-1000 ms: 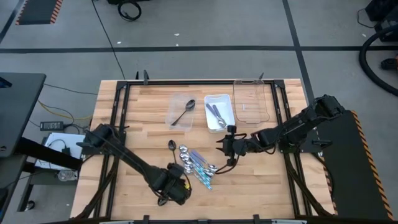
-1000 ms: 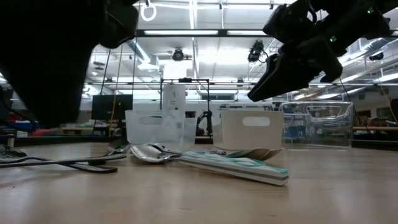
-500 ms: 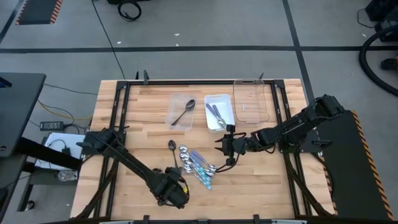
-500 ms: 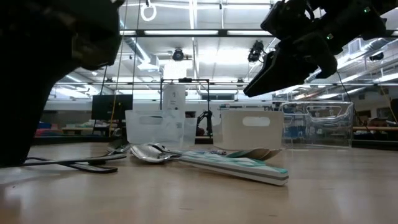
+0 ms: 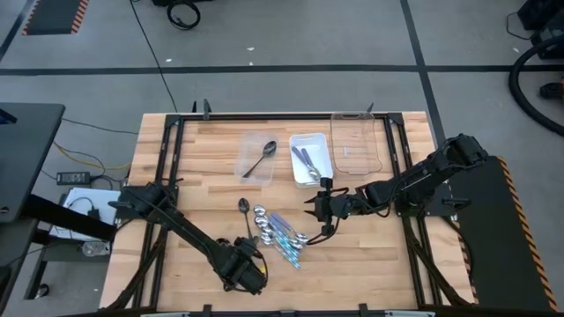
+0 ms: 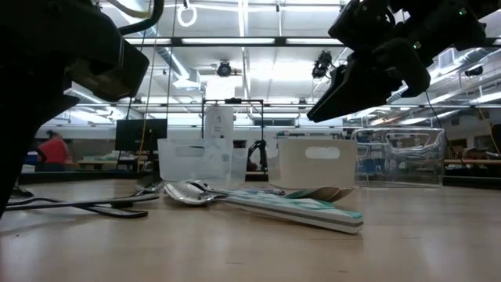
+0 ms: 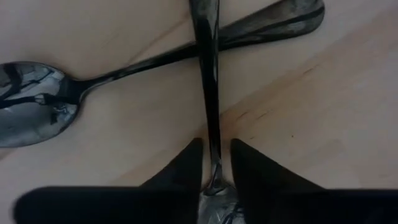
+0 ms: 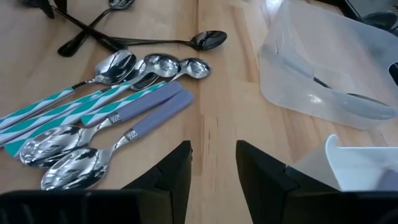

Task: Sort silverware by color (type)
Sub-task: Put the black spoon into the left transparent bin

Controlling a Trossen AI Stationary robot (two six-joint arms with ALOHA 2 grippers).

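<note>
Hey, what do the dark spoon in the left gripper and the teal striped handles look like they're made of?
Dark spoon: likely metal with a glossy dark finish; it shows sharp reflections. Teal striped handles: probably plastic or a printed coating, matte, flat colour without glare, joined to shiny silver bowls that look like polished steel.

place: robotics lab or workshop hall | showing: taped concrete floor [image 5: 291, 44] lying around framed table [image 5: 203, 158] | ceiling strip lights [image 6: 243, 39] glowing | benches standing behind

– How many trays [image 5: 357, 141]?
– Three: two clear, one white.
– And loose on the table?
– Four teal-striped spoons [image 8: 118, 64], two purple-handled spoons [image 8: 149, 102], probably three dark spoons [image 8: 208, 38].
</note>
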